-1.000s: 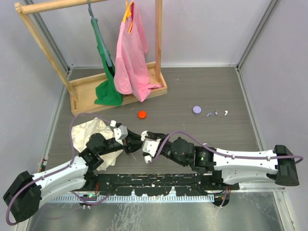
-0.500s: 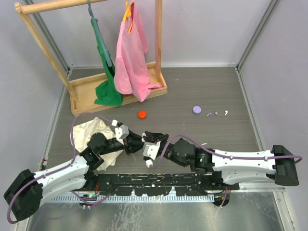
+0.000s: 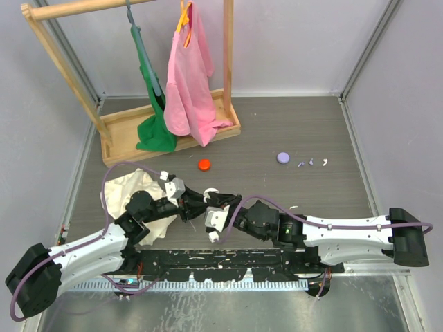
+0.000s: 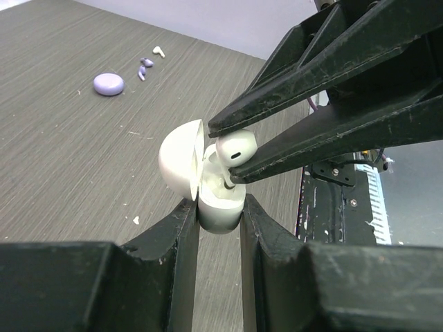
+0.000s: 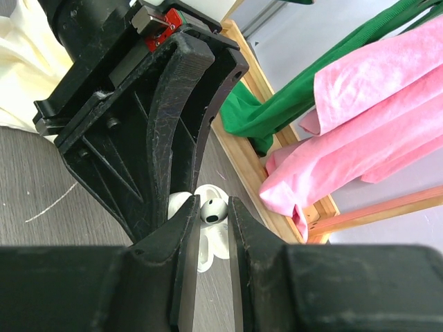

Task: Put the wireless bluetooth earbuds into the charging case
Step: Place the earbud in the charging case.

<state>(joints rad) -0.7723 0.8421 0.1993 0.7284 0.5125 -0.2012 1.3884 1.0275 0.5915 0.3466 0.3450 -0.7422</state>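
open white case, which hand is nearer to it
Left. The left hand is clamped on the case itself. The right hand is just above it, pinching an earbud whose stem points down into the case's opening.

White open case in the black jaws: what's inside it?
One white earbud, pinched by the right jaws, has its stem dipping into the white case, which the left jaws clamp. The rest of the inside is hidden by that earbud and the lid.
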